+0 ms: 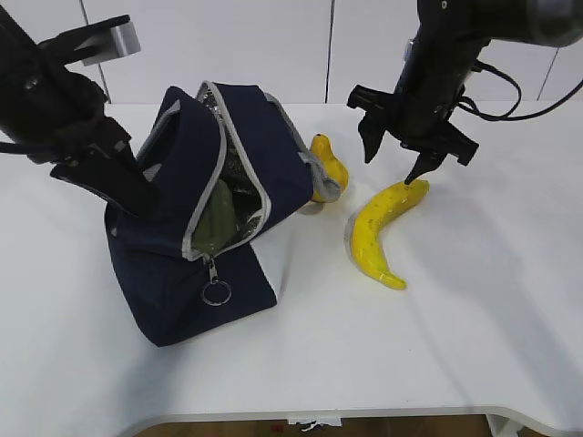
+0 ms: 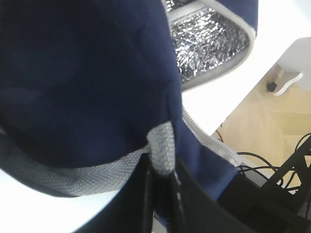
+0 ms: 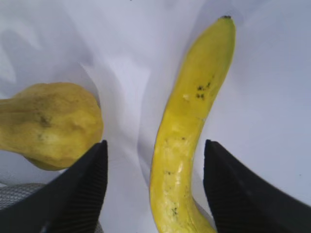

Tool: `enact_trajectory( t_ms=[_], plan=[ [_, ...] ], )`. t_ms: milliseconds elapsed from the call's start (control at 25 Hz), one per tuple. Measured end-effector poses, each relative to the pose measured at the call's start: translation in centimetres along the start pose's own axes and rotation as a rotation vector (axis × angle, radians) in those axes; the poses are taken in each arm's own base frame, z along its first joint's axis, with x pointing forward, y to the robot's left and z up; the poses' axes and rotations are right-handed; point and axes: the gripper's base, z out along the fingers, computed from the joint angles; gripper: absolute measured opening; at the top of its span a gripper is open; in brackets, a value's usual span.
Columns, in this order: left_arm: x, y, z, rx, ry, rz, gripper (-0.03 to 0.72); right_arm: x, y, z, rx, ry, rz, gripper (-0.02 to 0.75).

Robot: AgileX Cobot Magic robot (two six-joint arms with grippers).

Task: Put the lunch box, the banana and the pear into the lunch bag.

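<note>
The left wrist view shows the left gripper clenched on the grey webbing handle of the navy lunch bag. The right wrist view shows the right gripper released, its jaws either side of the banana, the pear just beside. The white table stands before white wall panels. The sage-green lunch box sits inside the unzipped, foil-lined bag; the speckled banana lies right of it.

bright even room light, soft shadows on the white table, foil lining glinting, right fingers blurred close up
</note>
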Motion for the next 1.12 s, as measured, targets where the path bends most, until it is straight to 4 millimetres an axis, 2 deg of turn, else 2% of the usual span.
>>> enact_trajectory(
  t_ms=[120,360,920,1120],
  plan=[
    [0.0,0.0,0.0,0.001,-0.001,-0.001,0.012,0.2,0.0,0.9,0.011,0.026,0.012,0.519],
    [0.0,0.0,0.0,0.003,0.001,-0.001,0.012,0.9,-0.5,3.3,0.078,0.098,0.045,0.539],
    [0.1,0.0,0.0,0.005,0.006,-0.001,0.012,1.3,-0.8,5.5,0.111,0.136,0.056,0.539],
    [0.1,-0.1,0.0,0.007,0.009,-0.001,0.012,1.6,-0.7,6.0,0.106,0.162,0.073,0.471]
  ],
)
